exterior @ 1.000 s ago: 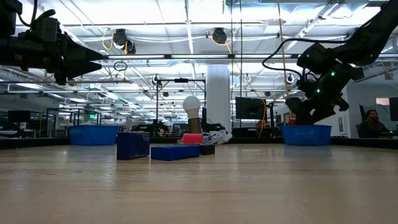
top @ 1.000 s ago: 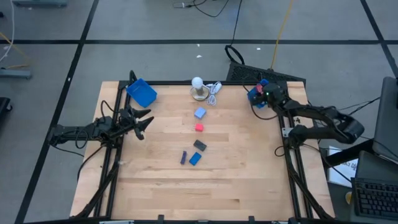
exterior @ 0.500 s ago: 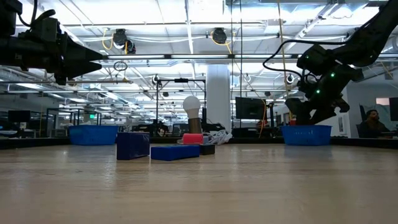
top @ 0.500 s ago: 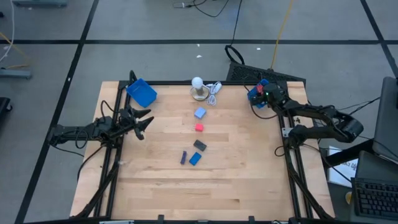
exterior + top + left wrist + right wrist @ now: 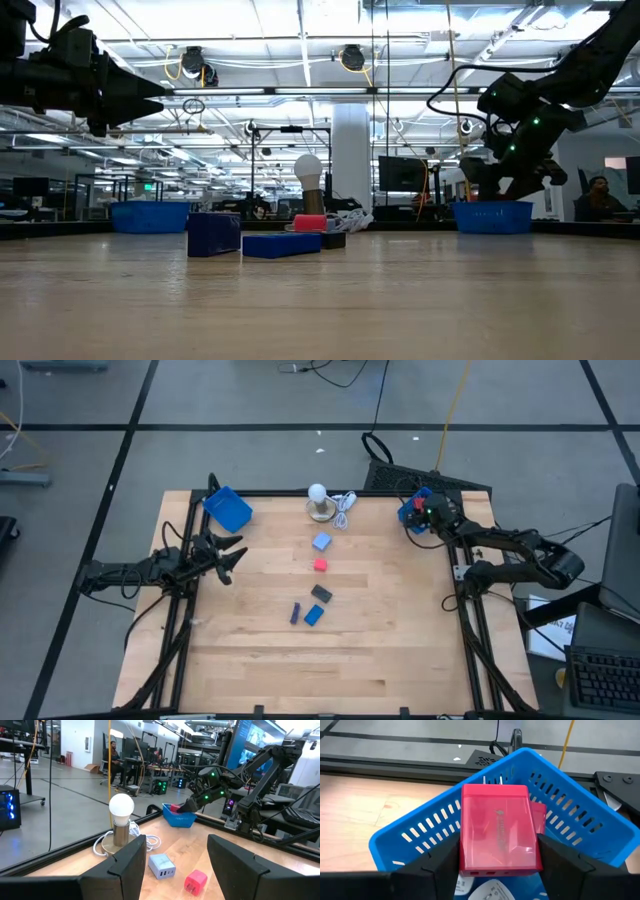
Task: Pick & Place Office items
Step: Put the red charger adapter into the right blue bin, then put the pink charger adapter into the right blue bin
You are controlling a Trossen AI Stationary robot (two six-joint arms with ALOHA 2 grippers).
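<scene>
Over the right blue tray, our right gripper had begun easing its pinch on the red charger, nearly delivered, while our left gripper waited spread.

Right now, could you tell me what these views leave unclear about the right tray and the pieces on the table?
- Right blue tray: in the high view the right gripper covers its inside.
- Red charger: in the right wrist view it hides what lies beneath, apart from a second red piece and a white label.
- Light blue piece: missing from the low view, apparently behind the red piece on the table.
</scene>
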